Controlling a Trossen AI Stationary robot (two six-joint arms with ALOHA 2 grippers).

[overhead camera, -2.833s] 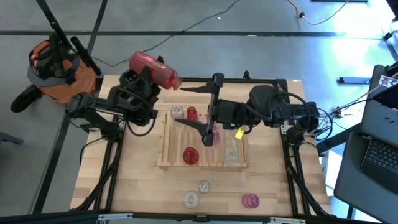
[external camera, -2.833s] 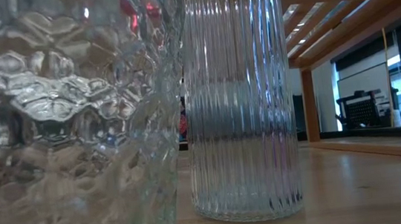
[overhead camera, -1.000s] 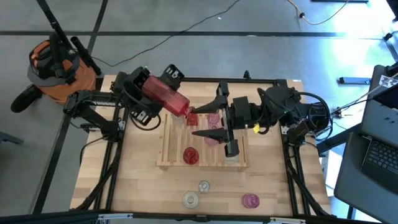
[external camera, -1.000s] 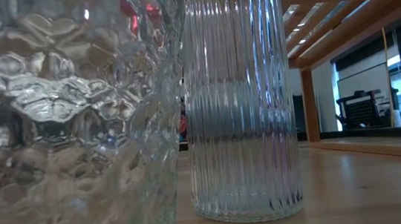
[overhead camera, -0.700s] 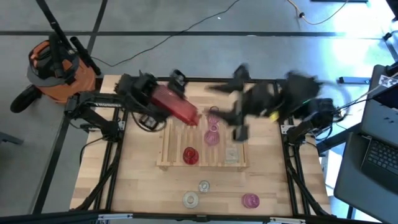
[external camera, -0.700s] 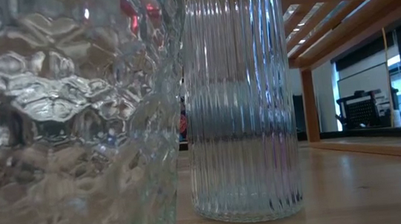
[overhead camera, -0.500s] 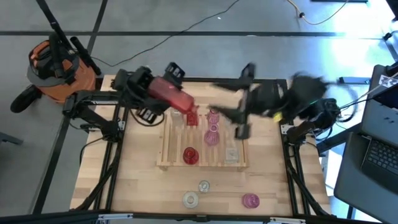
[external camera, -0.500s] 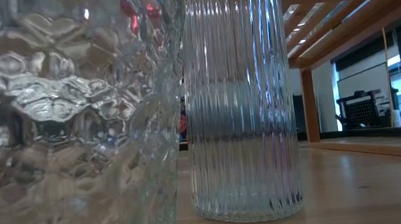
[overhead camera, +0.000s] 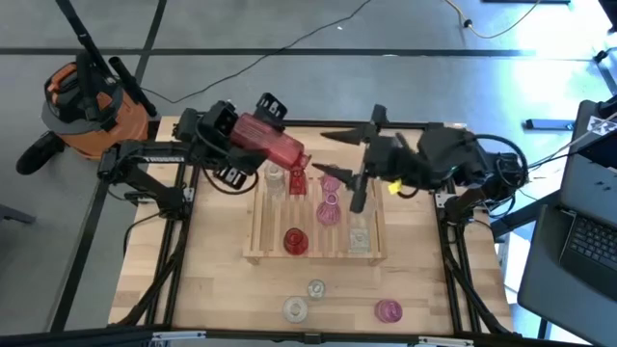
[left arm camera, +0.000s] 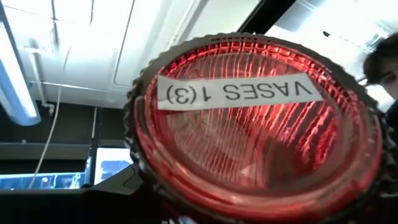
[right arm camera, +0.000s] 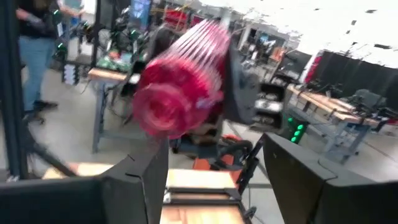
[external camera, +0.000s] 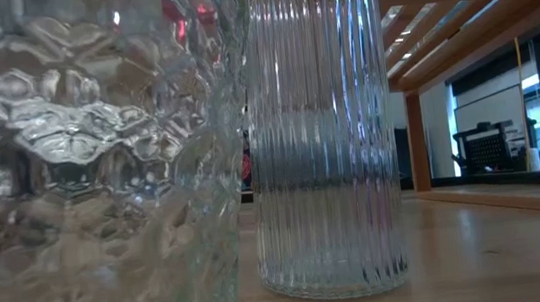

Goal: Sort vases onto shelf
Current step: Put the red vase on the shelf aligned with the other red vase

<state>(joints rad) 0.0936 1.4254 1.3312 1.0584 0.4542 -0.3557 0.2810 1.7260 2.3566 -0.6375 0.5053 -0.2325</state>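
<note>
The left end effector [overhead camera: 253, 143] is clamped on a big ribbed red vase [overhead camera: 268, 141], carried tilted on its side above the ten o'clock corner of the shelf [overhead camera: 258, 231]. I'd say it needs tipping upright and lowering onto a bare slat, clear of the small vases [overhead camera: 329, 206] already standing there. The right end effector [overhead camera: 349, 169] hovers at two o'clock, fingers apart, empty.

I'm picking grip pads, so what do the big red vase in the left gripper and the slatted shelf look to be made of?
The big red vase looks like ribbed, glossy, translucent red glass, though tinted plastic can't be ruled out: light glows through its base in the left wrist view. The shelf looks like pale, matte, unpainted wood: light slats in a matching frame.
</note>
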